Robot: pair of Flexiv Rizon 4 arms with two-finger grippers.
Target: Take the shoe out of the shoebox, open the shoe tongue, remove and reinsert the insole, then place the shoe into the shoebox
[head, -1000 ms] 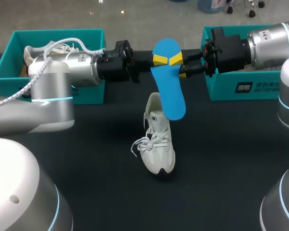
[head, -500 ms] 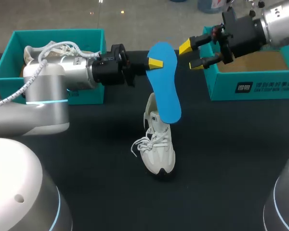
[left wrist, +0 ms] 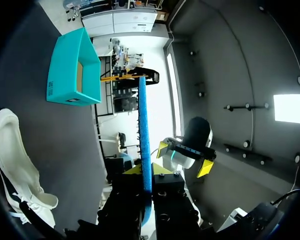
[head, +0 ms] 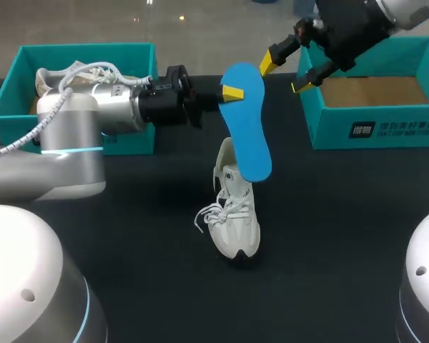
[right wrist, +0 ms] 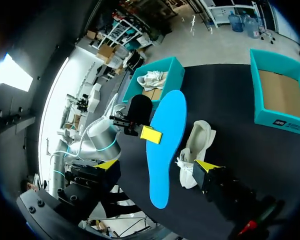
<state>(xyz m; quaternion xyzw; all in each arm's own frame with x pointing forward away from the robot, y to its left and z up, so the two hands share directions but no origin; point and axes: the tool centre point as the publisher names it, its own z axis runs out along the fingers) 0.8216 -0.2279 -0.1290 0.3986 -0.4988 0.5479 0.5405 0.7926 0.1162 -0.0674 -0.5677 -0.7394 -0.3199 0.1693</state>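
Slippage is the risk: left fingers (head: 232, 93) clamp the blue insole (head: 247, 125) near its top only, dangling it over the white shoe (head: 236, 221) on the tabletop (head: 343, 236). Right fingers (head: 269, 61) gape empty by the shoebox (head: 372, 128), so a one-handed, crooked reinsertion could topple the shoe.

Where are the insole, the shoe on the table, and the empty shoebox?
insole (head: 249, 136): head view, middle of blue face.
shoe (head: 238, 221): head view, laced upper.
empty shoebox (head: 329, 128): head view, front wall.

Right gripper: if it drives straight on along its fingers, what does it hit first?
Most likely the insole, clamped in the left gripper. In the right wrist view it sits directly ahead of the open right gripper, with nothing between them. Depth is unclear.
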